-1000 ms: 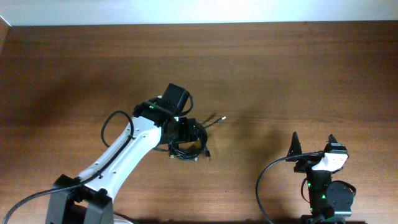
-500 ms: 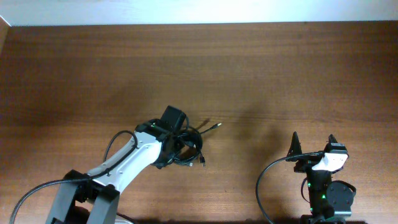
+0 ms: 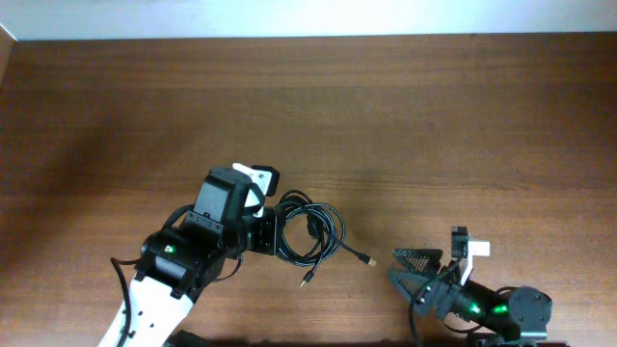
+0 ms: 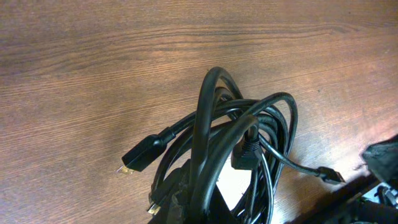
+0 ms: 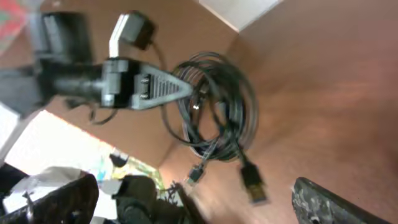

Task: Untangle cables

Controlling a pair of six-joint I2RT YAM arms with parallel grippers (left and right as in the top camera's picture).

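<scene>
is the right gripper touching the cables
No, in the overhead view the right gripper sits apart from the cables, with bare table between them.

cables (image 4: 202,124) at table (image 4: 93,74) centre

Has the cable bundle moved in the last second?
Yes. The cable bundle, in the left gripper, has shifted away from the table's far edge, toward the robot and slightly right.
</scene>
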